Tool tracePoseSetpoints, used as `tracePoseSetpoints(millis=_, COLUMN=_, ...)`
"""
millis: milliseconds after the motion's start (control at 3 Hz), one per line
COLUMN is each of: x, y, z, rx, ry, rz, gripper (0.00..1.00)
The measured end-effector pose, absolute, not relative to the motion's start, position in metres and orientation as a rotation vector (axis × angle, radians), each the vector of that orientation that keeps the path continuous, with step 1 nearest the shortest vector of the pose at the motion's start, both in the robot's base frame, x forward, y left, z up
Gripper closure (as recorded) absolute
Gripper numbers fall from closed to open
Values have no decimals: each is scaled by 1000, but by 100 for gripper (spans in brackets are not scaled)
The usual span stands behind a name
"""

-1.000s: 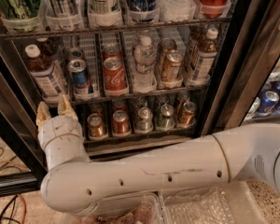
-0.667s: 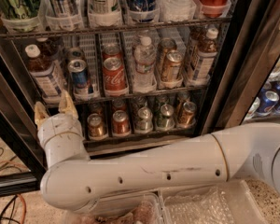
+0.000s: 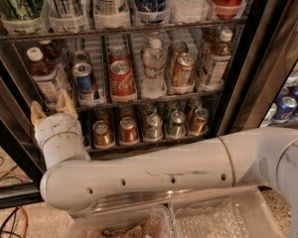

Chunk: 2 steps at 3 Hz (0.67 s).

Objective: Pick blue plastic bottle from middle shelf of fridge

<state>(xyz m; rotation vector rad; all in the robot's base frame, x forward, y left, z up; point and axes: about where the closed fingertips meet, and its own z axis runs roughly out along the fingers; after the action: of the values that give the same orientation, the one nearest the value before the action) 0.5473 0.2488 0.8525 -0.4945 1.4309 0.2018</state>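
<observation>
The fridge (image 3: 268, 58) stands with its door open. Its middle shelf (image 3: 154, 99) holds bottles and cans in white lane trays. A blue plastic bottle (image 3: 43, 77) with brown drink, a white cap and a blue-and-white label stands at the far left of the shelf. A similar bottle (image 3: 214, 61) stands at the far right. My gripper (image 3: 52, 109) is at the lower left, just below and in front of the left bottle. Its two tan fingertips point up, spread apart and empty. The white arm (image 3: 154, 172) crosses the bottom of the view.
Between the bottles stand a blue can (image 3: 84, 81), a Coca-Cola can (image 3: 121, 78), a clear water bottle (image 3: 154, 68) and a gold can (image 3: 181, 69). Short cans (image 3: 151, 125) fill the rack below, tall cans the rack above. Plastic trays (image 3: 218, 217) lie under the arm. Cables (image 3: 10, 217) lie on the floor at left.
The gripper has crept slightly up and to the left toward the left bottle. Its fingers stay spread and nothing on the shelves has moved.
</observation>
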Motion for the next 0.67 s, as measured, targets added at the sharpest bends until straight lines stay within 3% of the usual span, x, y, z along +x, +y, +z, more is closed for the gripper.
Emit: tracePoseSetpoints(millis=667, x=556, y=263, z=850, rx=-490, ry=1429, rz=244, gripper=41)
